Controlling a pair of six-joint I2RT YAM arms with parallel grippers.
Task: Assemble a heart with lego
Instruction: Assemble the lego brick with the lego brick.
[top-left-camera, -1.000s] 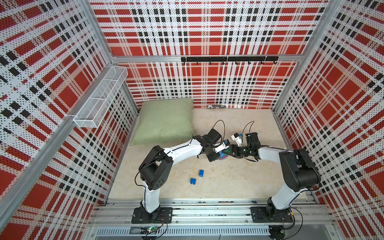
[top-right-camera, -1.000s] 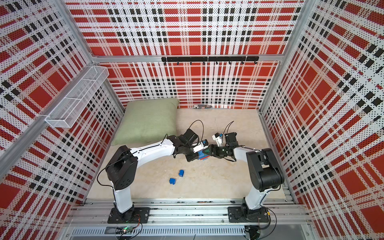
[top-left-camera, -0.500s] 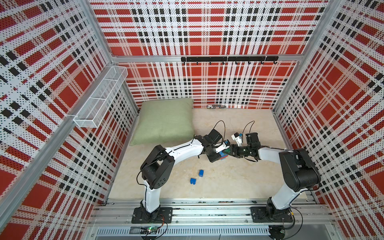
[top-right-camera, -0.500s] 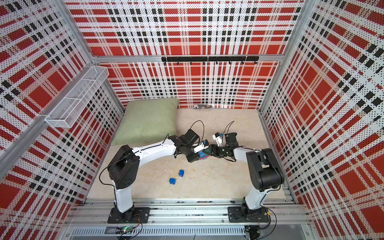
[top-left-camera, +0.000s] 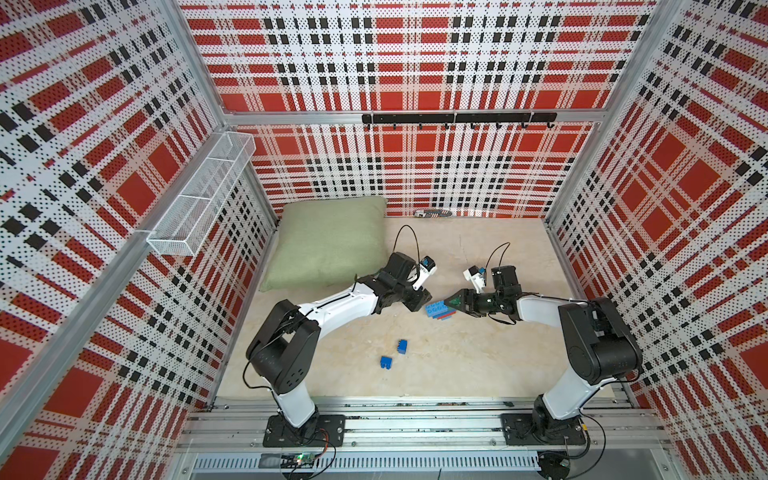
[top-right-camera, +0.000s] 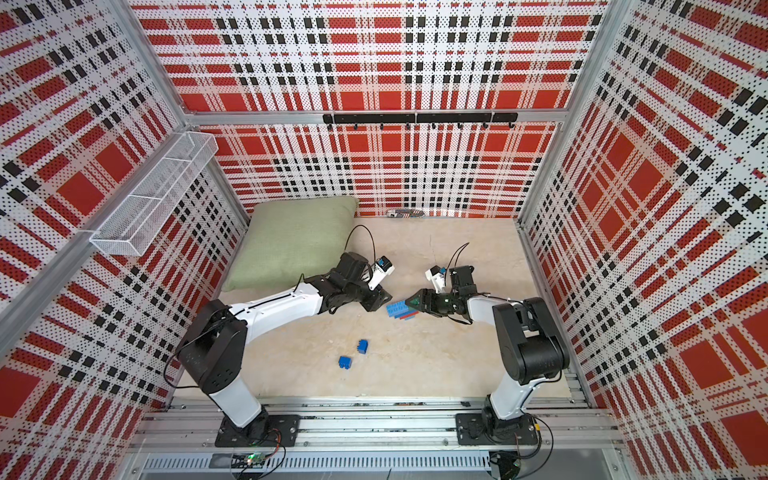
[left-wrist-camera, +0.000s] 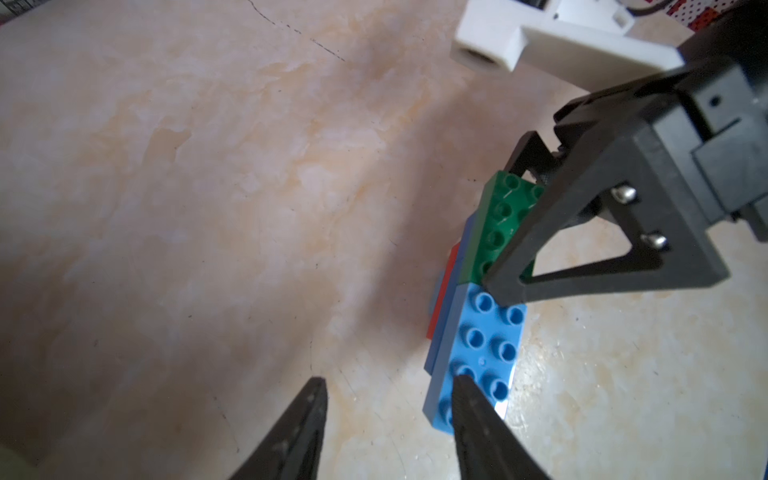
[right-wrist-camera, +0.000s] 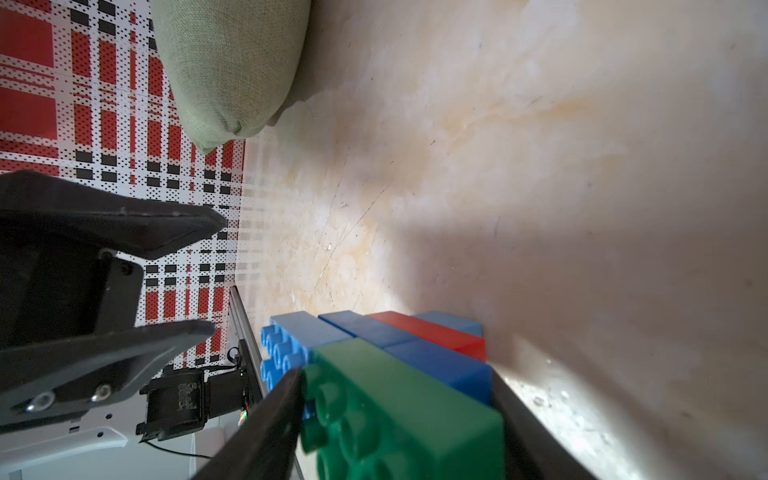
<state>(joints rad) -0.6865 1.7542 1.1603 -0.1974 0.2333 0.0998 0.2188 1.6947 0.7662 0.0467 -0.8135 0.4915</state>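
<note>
Both top views: heart (top-left-camera: 438, 311) upright between the arms, left end effector (top-left-camera: 424, 302) at one end of it, right end effector (top-right-camera: 411, 302) at the opposite end, tips facing. Nearer the arm bases, well apart from the heart, a loose blue brick (top-left-camera: 402, 346) and a second blue brick (top-left-camera: 386, 362), near each other. Green pillow (top-right-camera: 291, 245) in the far left corner, wire basket (top-left-camera: 199, 199) on the left wall, black hook rail (top-left-camera: 457, 119) on the back wall. White camera mount (top-left-camera: 424, 272) on the left wrist with a blue patch, too small to read. Left wrist view: left end effector (left-wrist-camera: 388, 382) spread, only bare desk between the fingers, one fingertip (left-wrist-camera: 461, 386) at the studs of the light-blue brick (left-wrist-camera: 486, 332); touching or just above, impossible to tell. Right end effector (left-wrist-camera: 515, 224) pinching the green brick (left-wrist-camera: 496, 208). Right wrist view: green brick (right-wrist-camera: 399, 415) clamped between both fingers of the right end effector (right-wrist-camera: 399, 440), joined to the light-blue brick (right-wrist-camera: 291, 332), with a dark-blue brick (right-wrist-camera: 436, 365) and a red brick (right-wrist-camera: 432, 332) behind; left end effector (right-wrist-camera: 218, 276) opposite, fingers parted. Stud tops too blurred for any lettering.
</note>
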